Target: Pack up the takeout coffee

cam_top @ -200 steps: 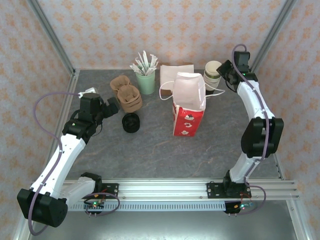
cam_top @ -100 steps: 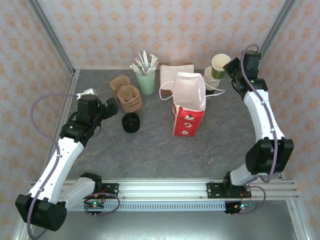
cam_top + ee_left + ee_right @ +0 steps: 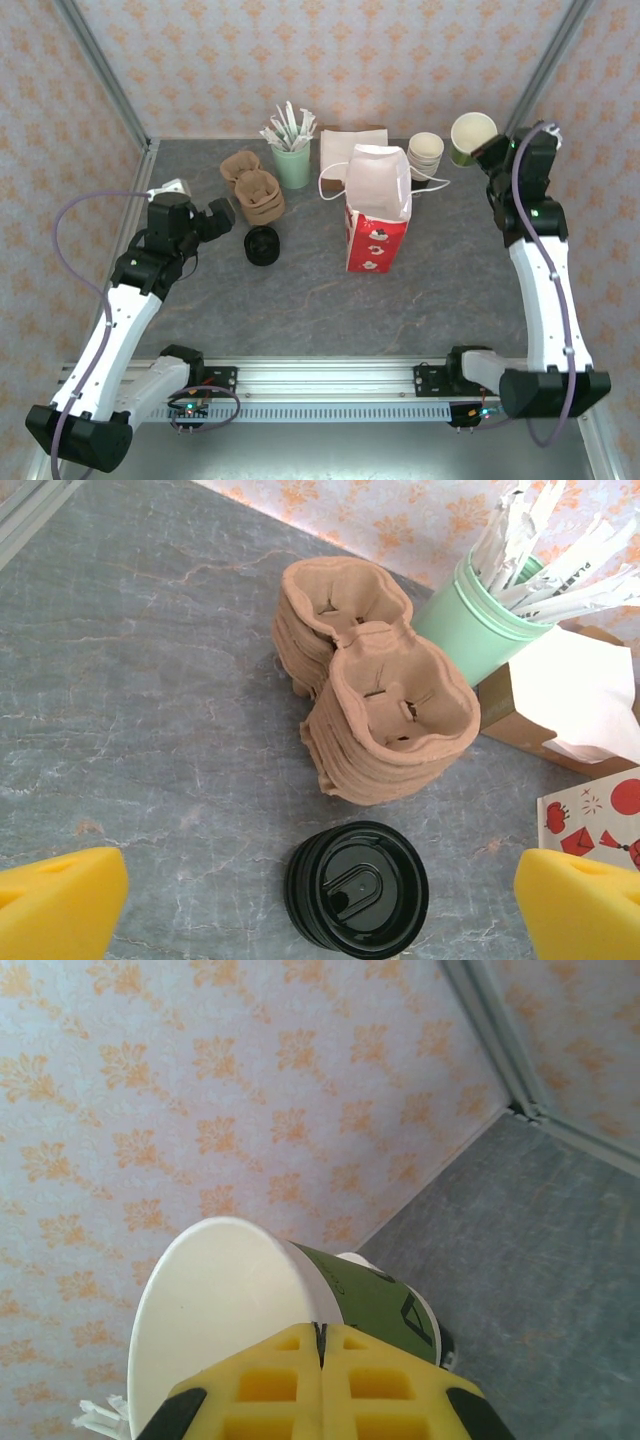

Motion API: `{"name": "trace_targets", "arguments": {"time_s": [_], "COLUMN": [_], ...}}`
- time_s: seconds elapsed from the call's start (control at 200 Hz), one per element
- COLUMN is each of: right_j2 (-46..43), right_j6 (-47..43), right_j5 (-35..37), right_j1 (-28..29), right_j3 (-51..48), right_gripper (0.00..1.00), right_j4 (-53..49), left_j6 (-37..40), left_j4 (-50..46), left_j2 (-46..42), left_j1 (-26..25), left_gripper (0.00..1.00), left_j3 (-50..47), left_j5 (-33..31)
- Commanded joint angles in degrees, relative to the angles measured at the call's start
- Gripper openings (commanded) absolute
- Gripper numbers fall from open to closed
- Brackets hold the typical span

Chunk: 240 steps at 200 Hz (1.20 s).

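Table (image 3: 300, 300), grey stone-pattern, one. Left gripper (image 3: 220, 213), one: claw spread wide and empty, held high above the table, well away from the lid stack, apparently waiting to take a lid. Black lids (image 3: 357, 888), one stack; the number in it cannot be read from above. Red-and-white paper bag (image 3: 377, 215), one: upright mid-table with its mouth open upward, so a cup can go in from the top. Pulp cup carriers (image 3: 380, 705), one nested stack of two-well trays just behind the lids, count unclear. Mint-green tumbler (image 3: 293, 165), one, keeping wrapped sticks upright, perhaps stirrers. Napkin box (image 3: 350, 145), one, behind the bag. Lidless cups (image 3: 426, 155), one nested stack at far right, several deep. Takeout coffee cup (image 3: 473, 137), one: olive-green sides, cream inside, no lid on it; held tilted in the air at the far right corner, clear of the cup stack and well apart from the bag. Right gripper (image 3: 320, 1345), one: pads pressed together on that cup's wall at the rim, a pinch that leaves the mouth free for lidding.
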Motion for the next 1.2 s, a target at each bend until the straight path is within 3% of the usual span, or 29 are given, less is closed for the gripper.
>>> {"name": "trace_targets", "arguments": {"time_s": [0.0, 0.355, 0.606, 0.886, 1.196], "right_j2": [-4.2, -14.1, -20.6, -27.1, -25.3], "right_j6": [-0.9, -1.6, 1.1, 7.1, 11.0], "right_j5": [3.5, -4.0, -13.5, -17.7, -11.8], "right_j1": [0.2, 0.2, 2.9, 18.8, 39.7], "right_j3": [-2.7, -12.9, -24.6, -36.4, -42.9], "right_gripper": [0.00, 0.00, 0.00, 0.00, 0.00], "right_j4": [-8.3, -24.9, -27.7, -18.5, 2.1], "left_j6": [-0.1, -1.1, -1.4, -1.6, -3.1], "left_j4": [-2.1, -0.6, -0.5, 0.6, 3.1], "left_j2": [-0.6, -1.8, -3.4, -3.6, -1.6], "left_j1": [-0.7, -1.2, -1.6, -1.6, -1.7], "left_gripper": [1.00, 1.00, 1.00, 1.00, 1.00], "left_j3": [1.1, -1.7, -4.5, -7.4, -11.7], "left_j5": [1.2, 4.2, 4.4, 4.0, 4.2]}}
